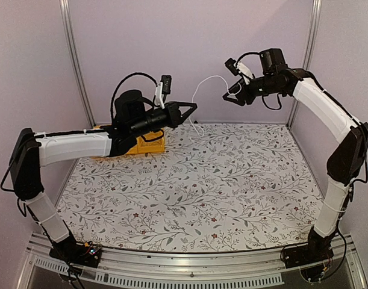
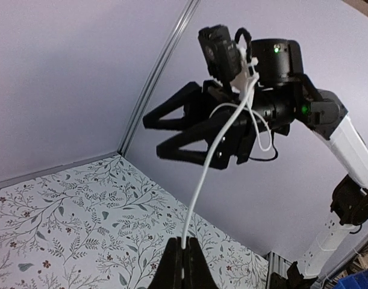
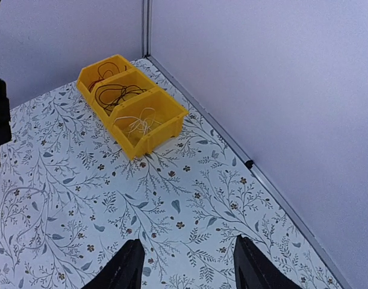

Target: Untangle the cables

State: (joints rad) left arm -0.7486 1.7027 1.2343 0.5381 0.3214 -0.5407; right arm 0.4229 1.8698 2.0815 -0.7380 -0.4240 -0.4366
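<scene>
1. Where the left arm reaches out over the far part of the table (image 1: 232,198), the left gripper (image 2: 184,265) is clenched on a white cable (image 2: 199,186), with the wire nipped between its two fingertips.
2. White cable: rises from that grip in a slack curve through the air to the right arm, well clear of the flowered table top. In the top view a short end dangles below the grip.
3. Upper end: draped and looped about the right wrist beside the wrist camera (image 2: 223,51), passing in front of the gripper body. Cannot tell whether it is caught there or only hanging.
4. Right gripper (image 3: 187,268): released, fingers well apart, nothing between them in its own wrist view.
5. Top view: the two grippers face each other above the table's far edge, near but apart, with the white wire arching between them.
6. Yellow bins (image 3: 156,138): three in a row at the table's far left corner, touching side to side.
7. Contents: the bin nearest the table's middle holds a pale cable (image 3: 141,123) in a loose heap. The middle bin holds a coiled black cable (image 3: 114,93). The farthest bin holds a dark cable (image 3: 102,71), colour unclear.
</scene>
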